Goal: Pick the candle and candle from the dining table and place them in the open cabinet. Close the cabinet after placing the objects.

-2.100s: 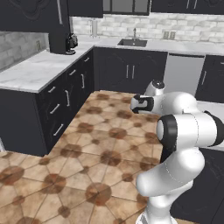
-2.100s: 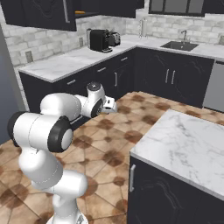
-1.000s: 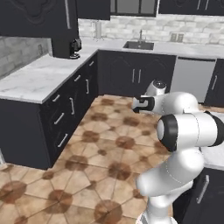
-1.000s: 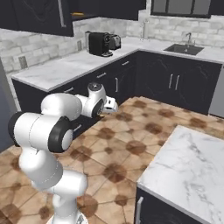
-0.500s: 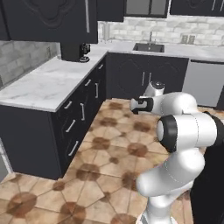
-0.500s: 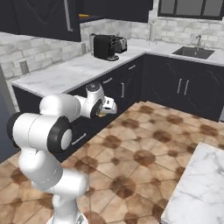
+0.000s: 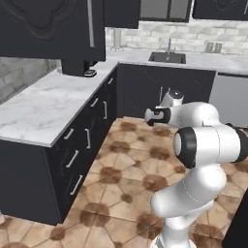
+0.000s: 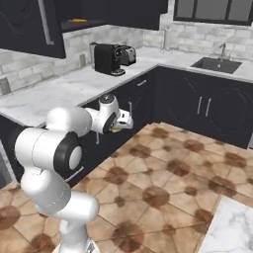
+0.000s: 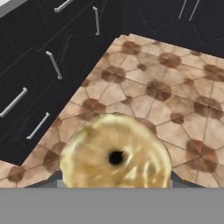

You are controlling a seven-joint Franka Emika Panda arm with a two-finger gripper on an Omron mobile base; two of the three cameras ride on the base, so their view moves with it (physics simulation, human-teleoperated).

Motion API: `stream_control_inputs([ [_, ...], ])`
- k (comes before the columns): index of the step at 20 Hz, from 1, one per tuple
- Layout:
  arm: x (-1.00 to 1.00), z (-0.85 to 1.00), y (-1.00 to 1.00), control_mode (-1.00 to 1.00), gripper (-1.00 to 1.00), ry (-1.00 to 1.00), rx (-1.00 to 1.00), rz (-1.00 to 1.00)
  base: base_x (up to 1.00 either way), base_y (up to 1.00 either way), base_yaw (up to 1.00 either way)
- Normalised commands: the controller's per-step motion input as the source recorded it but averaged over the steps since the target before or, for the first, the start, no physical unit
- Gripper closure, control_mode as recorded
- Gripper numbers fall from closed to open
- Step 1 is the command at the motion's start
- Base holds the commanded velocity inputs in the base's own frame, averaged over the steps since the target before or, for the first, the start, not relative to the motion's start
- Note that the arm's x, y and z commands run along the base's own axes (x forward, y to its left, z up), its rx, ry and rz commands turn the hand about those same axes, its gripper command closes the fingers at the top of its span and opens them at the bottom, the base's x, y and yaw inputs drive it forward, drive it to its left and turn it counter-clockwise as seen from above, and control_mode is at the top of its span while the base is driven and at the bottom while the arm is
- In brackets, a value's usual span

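Note:
The short golden-tan candle (image 9: 115, 157) sits close before the hand camera, its dark wick hole facing the lens, and it hides the fingertips. My gripper (image 8: 123, 122) is shut on it, held out at mid height over the tiled floor, with a tan edge of the candle (image 8: 116, 130) peeking below the hand. From the left the gripper (image 7: 149, 116) points toward the corner counter. The dark wall cabinet (image 8: 29, 24) hangs open up left; its door (image 7: 48, 24) swings out. A corner of the marble dining table (image 8: 232, 232) shows bottom right. The cream candlestick candle is out of view.
An L-shaped marble counter (image 7: 43, 106) over dark drawers (image 9: 52, 65) runs along the left, carrying a black coffee machine (image 8: 109, 58). A sink (image 8: 216, 64) sits in the back counter. Something orange (image 8: 76, 21) lies on the open cabinet's shelf. Tiled floor (image 8: 168, 173) lies between.
The base has driven toward the corner counter, so the whole scene has shifted: counter and wall cabinet loom larger, the island has slid off right. The arm's pose and grip look unchanged.

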Motion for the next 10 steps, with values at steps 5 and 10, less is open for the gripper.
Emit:
stream_control_inputs([
  [5, 0.0, 0.0, 0.0, 1.0, 1.0, 0.0, 0.0, 0.0, 0.98, 0.38, 0.0],
  [10, 0.0, 0.0, 0.0, 1.0, 1.0, 0.0, 0.0, 0.0, 0.96, 0.04, 0.0],
])
